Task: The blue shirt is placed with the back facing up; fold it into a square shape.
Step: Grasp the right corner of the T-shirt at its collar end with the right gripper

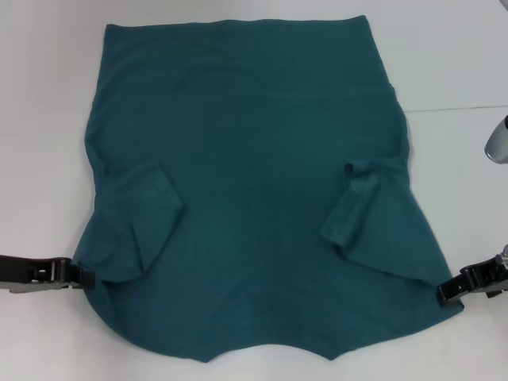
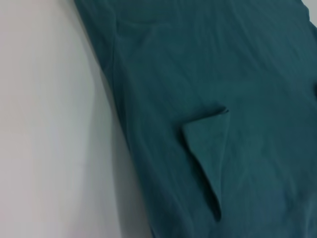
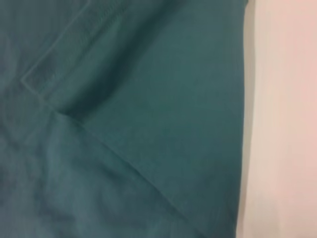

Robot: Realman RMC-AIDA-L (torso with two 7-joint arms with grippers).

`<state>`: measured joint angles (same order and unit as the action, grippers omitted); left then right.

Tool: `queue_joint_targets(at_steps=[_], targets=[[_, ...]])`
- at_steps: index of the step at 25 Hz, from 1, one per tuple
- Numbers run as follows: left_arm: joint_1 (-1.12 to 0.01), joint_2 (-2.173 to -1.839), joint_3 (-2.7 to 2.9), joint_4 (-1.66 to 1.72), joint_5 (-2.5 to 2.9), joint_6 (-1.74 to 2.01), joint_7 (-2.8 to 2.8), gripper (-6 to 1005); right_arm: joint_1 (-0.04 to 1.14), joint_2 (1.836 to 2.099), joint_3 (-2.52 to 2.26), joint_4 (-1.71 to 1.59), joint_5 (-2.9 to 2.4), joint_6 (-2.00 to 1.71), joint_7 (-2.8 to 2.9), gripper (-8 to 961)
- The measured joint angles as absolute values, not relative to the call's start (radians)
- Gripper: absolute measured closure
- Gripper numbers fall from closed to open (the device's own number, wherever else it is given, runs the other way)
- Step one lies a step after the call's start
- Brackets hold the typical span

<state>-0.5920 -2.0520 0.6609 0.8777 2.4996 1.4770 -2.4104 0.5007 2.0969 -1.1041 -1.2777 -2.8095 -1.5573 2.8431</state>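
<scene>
The blue shirt is lying flat on the white table, sleeves folded inward. The left gripper and right gripper are touching its near corners; the left one is pinching cloth; whether the right one is cannot be told. Lifting both corners evenly should keep the fold square.

Left pincer and right pincer sit low (mirrored), pointing inward.

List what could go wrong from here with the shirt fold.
1. The left claw and right claw sit only at the blue shirt edges; a thin pinch could slip.
2. Both sleeves already lie folded inward, unevenly; lifting may undo them, skewing the square.
</scene>
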Motion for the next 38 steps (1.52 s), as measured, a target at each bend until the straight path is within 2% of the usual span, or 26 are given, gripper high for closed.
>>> queue_joint_targets(at_steps=[3, 7, 18, 36, 38], targets=[[-0.592, -2.052, 0.659, 0.877, 2.500, 1.477, -2.411, 982, 0.502, 2.097, -1.110, -1.275, -2.804, -1.555, 2.843, 71], [-0.592, -2.052, 0.658, 0.877, 2.500, 1.474, -2.412, 982, 0.510, 2.097, -1.110, -1.266, -2.803, -1.560, 2.846, 189], [-0.592, -2.053, 0.658, 0.877, 2.499, 1.469, -2.411, 982, 0.528, 2.097, -1.145, -1.228, -2.808, -1.545, 2.867, 347], [-0.596, -2.051, 0.658, 0.877, 2.496, 1.466, -2.410, 983, 0.556, 2.096, -1.195, -1.171, -2.808, -1.518, 2.864, 428], [-0.597, -2.051, 0.658, 0.877, 2.496, 1.466, -2.410, 983, 0.554, 2.097, -1.198, -1.176, -2.795, -1.515, 2.858, 472]])
